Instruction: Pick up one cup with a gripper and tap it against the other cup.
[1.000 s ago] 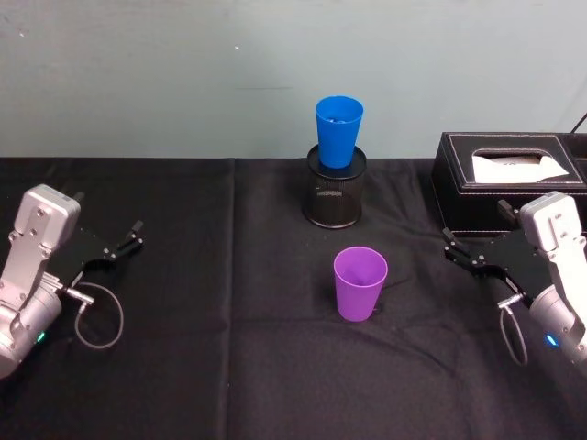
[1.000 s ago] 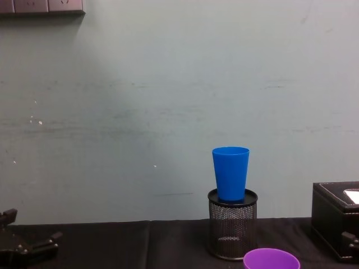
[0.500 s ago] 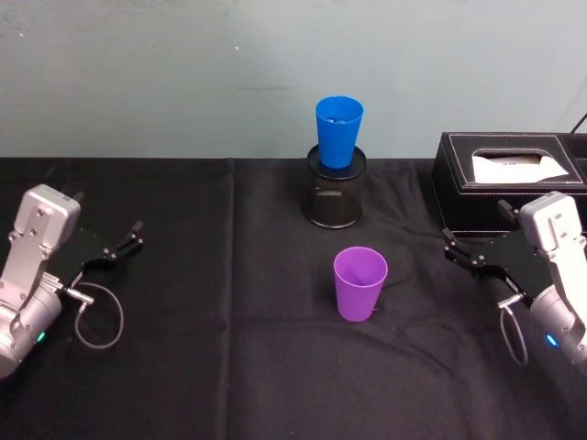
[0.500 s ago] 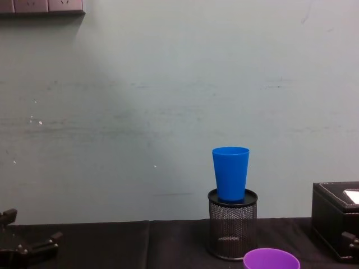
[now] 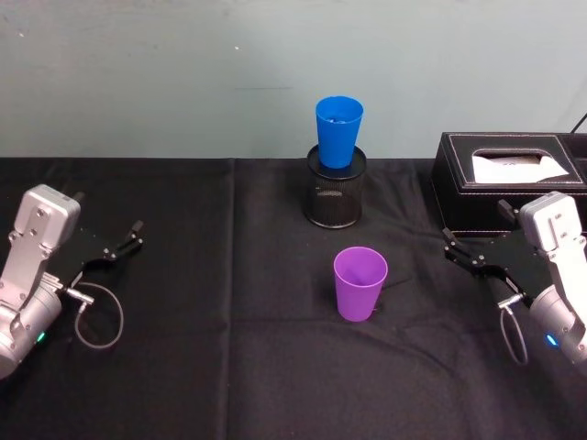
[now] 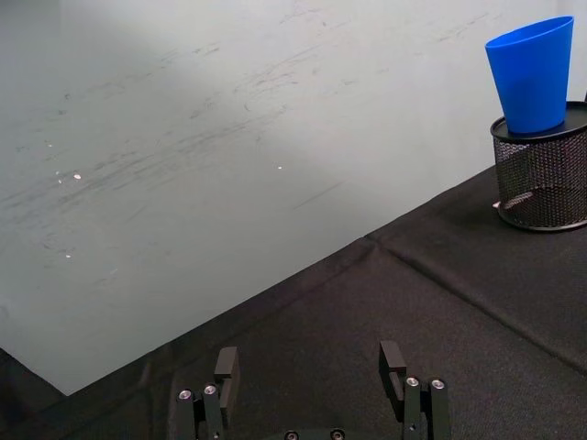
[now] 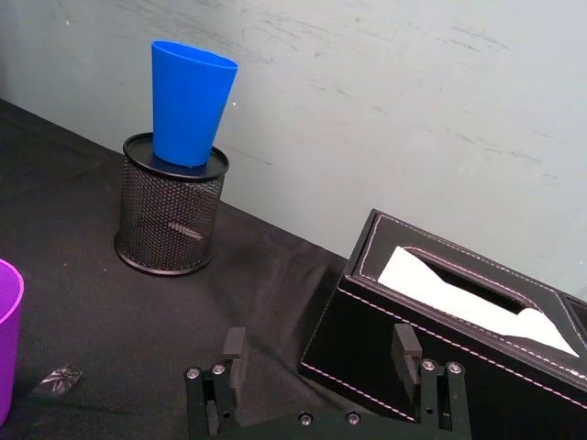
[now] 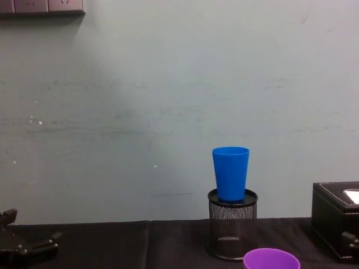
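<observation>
Purple cup (image 5: 359, 284) is standing upright, mouth up, near the middle of the black-clothed worktop (image 5: 238, 367), with nothing touching it. Blue cup (image 5: 338, 130) is sitting at its 12 o'clock, base down on the upturned mesh pen holder (image 5: 334, 200) (well apart from the purple one). Right gripper (image 7: 318, 346) is sitting at 3 o'clock of the purple cup, jaws spread wide and empty, just beside the tissue box (image 5: 459, 183). Left gripper (image 6: 309, 359) is sitting at 9 o'clock, well apart, jaws likewise wide.

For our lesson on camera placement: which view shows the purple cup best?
The head view: the purple cup stands whole and upright there. The chest view catches just its rim, the right wrist view a sliver of its side.
</observation>
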Action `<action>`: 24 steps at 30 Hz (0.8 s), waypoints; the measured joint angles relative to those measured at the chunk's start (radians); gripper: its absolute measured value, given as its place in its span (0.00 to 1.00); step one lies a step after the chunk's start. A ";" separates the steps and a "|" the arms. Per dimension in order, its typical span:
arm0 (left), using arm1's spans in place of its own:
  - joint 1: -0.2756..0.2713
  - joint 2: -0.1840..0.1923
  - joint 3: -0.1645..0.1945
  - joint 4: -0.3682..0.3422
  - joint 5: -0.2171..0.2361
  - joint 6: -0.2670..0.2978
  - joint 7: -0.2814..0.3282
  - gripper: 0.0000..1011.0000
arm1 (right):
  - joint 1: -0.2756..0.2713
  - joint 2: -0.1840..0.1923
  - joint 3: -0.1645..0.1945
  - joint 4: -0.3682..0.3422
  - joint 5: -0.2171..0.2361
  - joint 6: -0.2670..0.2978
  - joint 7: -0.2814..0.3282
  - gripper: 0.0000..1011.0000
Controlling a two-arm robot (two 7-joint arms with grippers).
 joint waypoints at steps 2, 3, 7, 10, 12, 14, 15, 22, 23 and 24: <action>0.000 0.000 0.000 0.000 0.000 0.000 0.000 0.99 | 0.000 0.000 0.000 0.000 0.000 0.000 0.000 0.99; 0.000 0.000 0.000 0.000 0.000 0.000 0.000 0.99 | 0.000 0.000 0.000 0.000 0.000 0.000 0.000 0.99; 0.000 0.000 0.000 0.000 0.000 0.000 0.000 0.99 | 0.000 0.000 0.000 0.000 0.000 0.000 0.000 0.99; 0.000 0.000 0.000 0.000 0.000 0.000 0.000 0.99 | 0.000 0.000 0.000 0.000 0.000 0.000 0.000 0.99; 0.000 0.000 0.000 0.000 0.000 0.000 0.000 0.99 | 0.000 0.000 0.000 0.000 0.000 0.000 0.000 0.99; 0.000 0.000 0.000 0.000 0.000 0.000 0.000 0.99 | 0.000 0.000 0.000 0.000 0.000 0.000 0.000 0.99; 0.000 0.000 0.000 0.000 0.000 0.000 0.000 0.99 | 0.000 0.000 0.000 0.000 0.000 0.000 0.000 0.99; 0.000 0.000 0.000 0.000 0.000 0.000 0.000 0.99 | 0.000 0.000 0.000 0.000 0.000 0.000 0.000 0.99; 0.000 0.000 0.000 0.000 0.000 0.000 0.000 0.99 | 0.000 0.000 0.000 0.000 0.000 0.000 0.000 0.99; 0.000 0.000 0.000 0.000 0.000 0.000 0.000 0.99 | 0.000 0.000 0.000 0.000 0.000 0.000 0.000 0.99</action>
